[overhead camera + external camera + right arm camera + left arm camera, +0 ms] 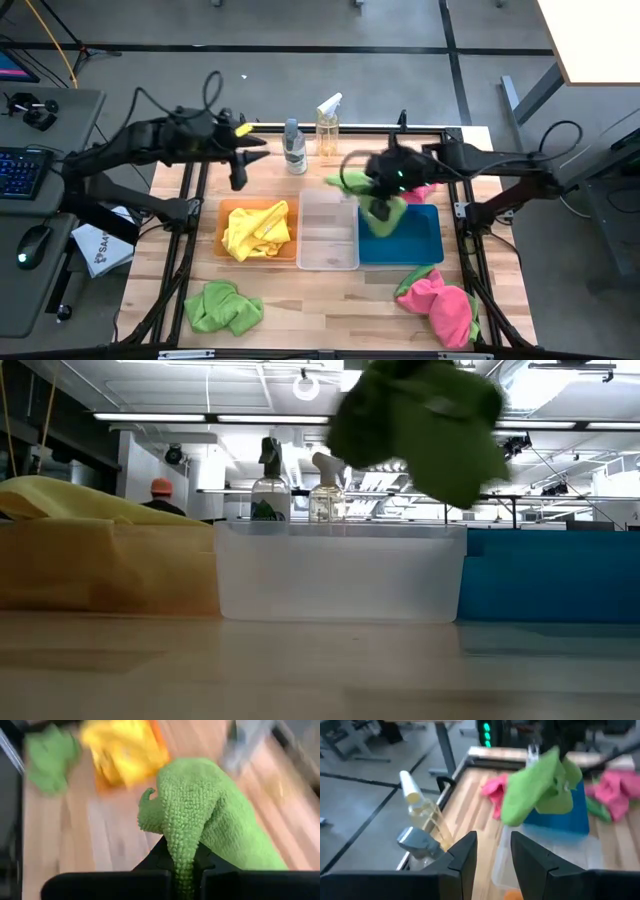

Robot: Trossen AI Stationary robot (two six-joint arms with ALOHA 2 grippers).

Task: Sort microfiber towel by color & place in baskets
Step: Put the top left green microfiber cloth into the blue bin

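My right gripper (384,192) is shut on a lime green towel (420,425) that hangs in the air over the seam between the clear bin (327,232) and the teal bin (415,238). The orange bin (228,215) holds a yellow towel (257,230). A second green towel (222,306) lies crumpled on the table's near left. A pink towel (440,302) lies on the near right, and another pink one (424,190) lies behind the teal bin. My left gripper (492,855) is open and hovers above the table's far left. My right gripper pinches the green towel between its two fingers by a bunched fold (183,851), which stands up out of the gap; its fingers (150,865) come from above. The towel hangs slack below the gripper, lifted clear of the bins (440,460).
Two clear spray bottles (294,148) (328,125) stand at the table's far edge, behind the clear bin. A dark metal frame (190,215) runs along the table's sides. Bare wood (330,310) shows between the two towels on the near side.
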